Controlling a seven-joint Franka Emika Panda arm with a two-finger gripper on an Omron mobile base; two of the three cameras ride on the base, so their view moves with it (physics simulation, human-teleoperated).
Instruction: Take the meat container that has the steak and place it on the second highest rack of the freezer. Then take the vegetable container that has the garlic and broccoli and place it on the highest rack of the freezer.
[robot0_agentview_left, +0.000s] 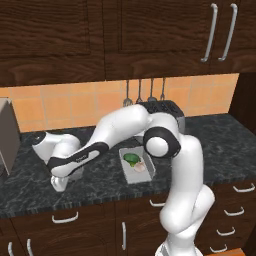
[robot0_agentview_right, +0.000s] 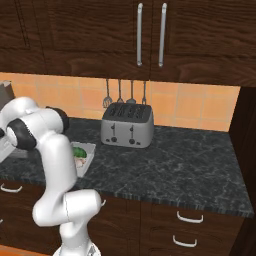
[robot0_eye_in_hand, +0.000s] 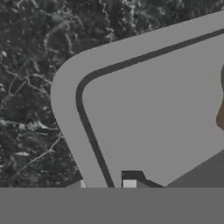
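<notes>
On counter (robot0_agentview_left: 215, 145), meat container (robot0_eye_in_hand: 144, 127) askew, long axis indiscernible.

Dark marble counter (robot0_agentview_left: 225, 145), grey vegetable container (robot0_agentview_left: 146, 175), toaster (robot0_agentview_right: 127, 125), second grey container (robot0_eye_in_hand: 144, 118)

Hidden and cut-off parts around the two containers

In my hand view the grey container (robot0_eye_in_hand: 148, 118) runs off the right edge, where only a reddish-brown sliver of the steak (robot0_eye_in_hand: 221, 114) shows; the fingers (robot0_eye_in_hand: 129, 183) are mostly sunk behind the bottom band, so I can't judge their grip. From the left base view my own arm (robot0_agentview_left: 115, 132) covers that container, and its elbow clips the vegetable container (robot0_agentview_left: 146, 175) beside it.
</notes>
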